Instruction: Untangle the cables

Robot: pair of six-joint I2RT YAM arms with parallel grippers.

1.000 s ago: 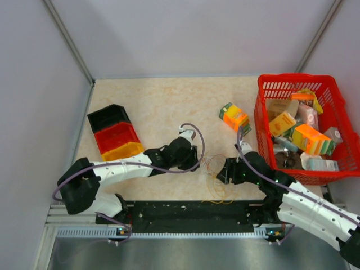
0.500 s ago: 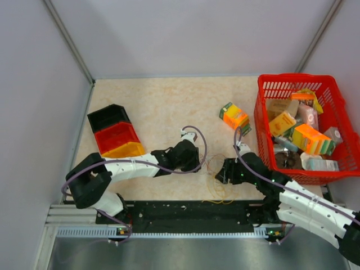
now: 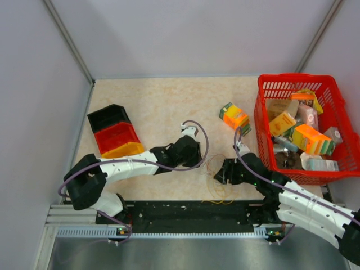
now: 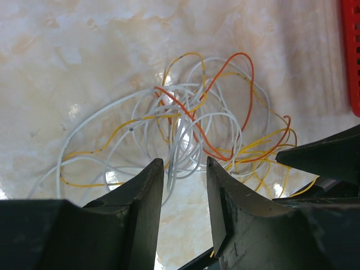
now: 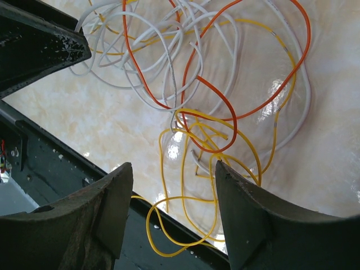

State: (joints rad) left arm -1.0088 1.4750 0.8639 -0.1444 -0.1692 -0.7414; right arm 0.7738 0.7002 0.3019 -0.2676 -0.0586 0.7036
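The cables (image 3: pixel 215 171) are a loose tangle of thin white, yellow and orange wires on the marble table between my two grippers. In the left wrist view the cables (image 4: pixel 191 124) lie just ahead of my left gripper (image 4: pixel 184 163), which is open, with a few white strands reaching the gap at its tips. From the right wrist, the cables (image 5: pixel 197 84) spread above my right gripper (image 5: pixel 173 166), open wide over yellow loops, gripping nothing. From above, the left gripper (image 3: pixel 201 166) and right gripper (image 3: pixel 221 173) face each other across the tangle.
A red basket (image 3: pixel 261 121) full of packages stands at the right. An orange and green carton (image 3: pixel 234 117) lies on the table beside it. Stacked black, red and yellow bins (image 3: pixel 115 135) sit at the left. One yellow loop hangs over the black rail (image 5: pixel 84 169) at the table's near edge.
My left arm has moved only slightly right, keeping its gripper beside the tangle. The right gripper has edged slightly left. The cables have barely shifted.
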